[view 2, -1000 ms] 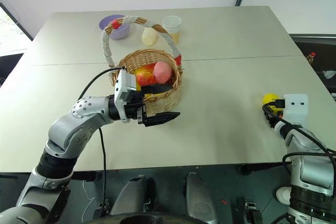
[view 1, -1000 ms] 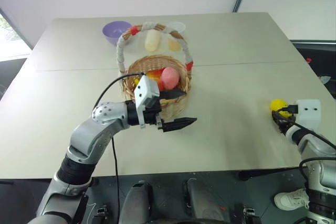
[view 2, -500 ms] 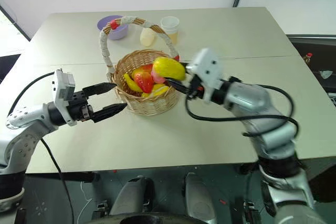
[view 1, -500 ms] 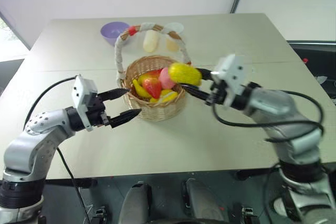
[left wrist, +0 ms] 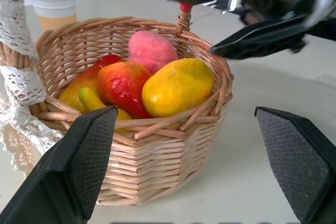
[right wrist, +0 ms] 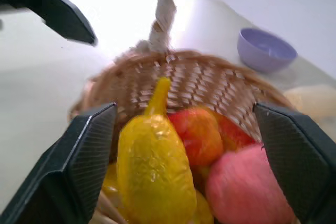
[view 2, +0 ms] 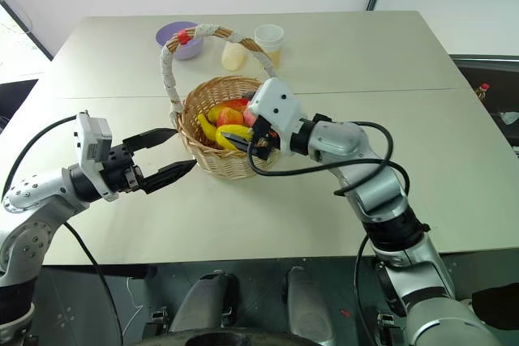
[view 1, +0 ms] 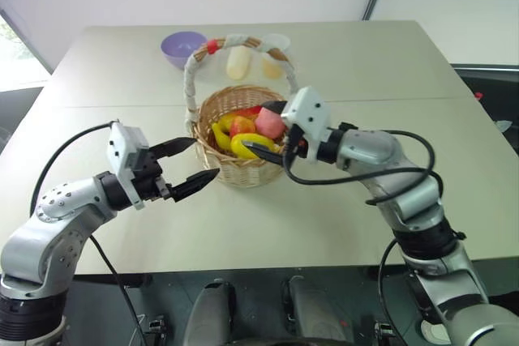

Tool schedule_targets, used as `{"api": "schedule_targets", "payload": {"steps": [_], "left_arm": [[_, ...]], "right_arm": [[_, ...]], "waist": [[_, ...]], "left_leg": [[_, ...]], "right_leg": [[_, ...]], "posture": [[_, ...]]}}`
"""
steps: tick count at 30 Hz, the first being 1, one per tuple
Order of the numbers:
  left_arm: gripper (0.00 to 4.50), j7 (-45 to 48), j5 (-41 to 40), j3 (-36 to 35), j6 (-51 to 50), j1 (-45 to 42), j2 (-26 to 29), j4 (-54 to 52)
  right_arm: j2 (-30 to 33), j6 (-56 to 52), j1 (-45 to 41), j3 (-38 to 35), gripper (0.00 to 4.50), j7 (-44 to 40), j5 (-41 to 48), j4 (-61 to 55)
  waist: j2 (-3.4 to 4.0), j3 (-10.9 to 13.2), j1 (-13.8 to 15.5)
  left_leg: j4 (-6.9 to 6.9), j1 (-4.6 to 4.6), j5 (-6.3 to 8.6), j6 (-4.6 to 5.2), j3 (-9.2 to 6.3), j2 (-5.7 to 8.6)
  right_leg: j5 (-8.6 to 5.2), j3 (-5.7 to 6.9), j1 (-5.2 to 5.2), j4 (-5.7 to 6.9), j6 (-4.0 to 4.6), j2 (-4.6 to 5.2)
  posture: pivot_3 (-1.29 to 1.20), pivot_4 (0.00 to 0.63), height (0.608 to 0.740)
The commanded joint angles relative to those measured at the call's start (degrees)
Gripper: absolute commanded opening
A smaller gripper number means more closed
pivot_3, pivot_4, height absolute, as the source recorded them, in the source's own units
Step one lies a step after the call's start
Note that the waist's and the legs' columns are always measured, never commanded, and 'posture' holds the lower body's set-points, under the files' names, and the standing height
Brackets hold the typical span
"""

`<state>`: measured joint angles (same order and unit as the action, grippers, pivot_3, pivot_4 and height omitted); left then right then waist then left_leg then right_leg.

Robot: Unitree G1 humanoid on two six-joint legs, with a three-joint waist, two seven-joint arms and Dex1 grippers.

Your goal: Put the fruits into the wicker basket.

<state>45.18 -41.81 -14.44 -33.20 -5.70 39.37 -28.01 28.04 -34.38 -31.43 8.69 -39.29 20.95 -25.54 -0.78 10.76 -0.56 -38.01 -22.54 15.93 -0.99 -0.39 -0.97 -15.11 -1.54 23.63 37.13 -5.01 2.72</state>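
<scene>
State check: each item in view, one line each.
Round tan wicker basket: upright, holding fruit.
Yellow lemon: in basket, on top, free.
Pink peach: in basket.
Red-and-yellow mango: in basket.
Left gripper: jaws open, empty, beside basket.
Right gripper: jaws open, over basket.
</scene>
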Motion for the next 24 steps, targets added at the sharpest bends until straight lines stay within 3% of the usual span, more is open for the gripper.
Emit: {"api": "schedule_targets", "payload": {"steps": [1,5,14,17,24], "left_arm": [[4.5,-0.4,-0.2,-1.4,1.5,-0.4,-0.1,-0.4],[4.5,-0.5,-0.5,-1.0,1.8,-0.4,-0.8,0.5],[4.5,-0.7,0.3,0.9,2.0,-2.3,-2.1,1.8],[4.5,-1.1,0.2,0.8,2.0,-2.3,-2.1,1.5],[4.5,-2.0,-0.2,0.5,2.0,-0.9,-2.0,0.4]], "right_arm": [[3.0,-3.0,4.7,-10.3,4.45,-1.0,6.9,-4.7],[3.3,-3.6,8.3,-13.6,4.45,1.8,7.2,-3.0],[-11.4,6.6,0.2,-9.9,4.45,11.4,0.5,16.3],[-12.7,9.2,-1.4,-9.7,3.59,11.6,-0.8,20.1],[-12.7,10.2,-0.7,-9.8,0.02,9.5,0.3,19.7]], "waist": [[-0.01,0.0,0.0],[0.0,0.0,-0.5],[0.01,0.0,-1.5],[0.02,0.0,-1.5],[0.01,0.0,-1.3]], "left_leg": [[0.0,0.02,0.0,0.01,0.0,0.01],[0.0,0.12,0.01,0.01,0.06,0.01],[0.0,0.17,0.0,0.0,0.05,-0.02],[0.01,0.1,0.0,0.0,0.05,-0.01],[0.02,0.07,0.01,0.02,0.04,0.01]], "right_leg": [[0.0,0.01,-0.05,-0.04,0.0,0.02],[-0.01,0.0,-0.12,-0.05,0.02,0.02],[0.0,-0.04,-0.07,0.08,0.02,-0.22],[0.0,-0.05,-0.01,0.08,0.0,-0.14],[0.01,-0.04,-0.02,0.04,-0.01,0.0]], "posture": [[0.0,0.15,0.74],[0.0,0.15,0.74],[0.0,0.15,0.74],[0.0,0.15,0.74],[0.0,0.15,0.74]]}}
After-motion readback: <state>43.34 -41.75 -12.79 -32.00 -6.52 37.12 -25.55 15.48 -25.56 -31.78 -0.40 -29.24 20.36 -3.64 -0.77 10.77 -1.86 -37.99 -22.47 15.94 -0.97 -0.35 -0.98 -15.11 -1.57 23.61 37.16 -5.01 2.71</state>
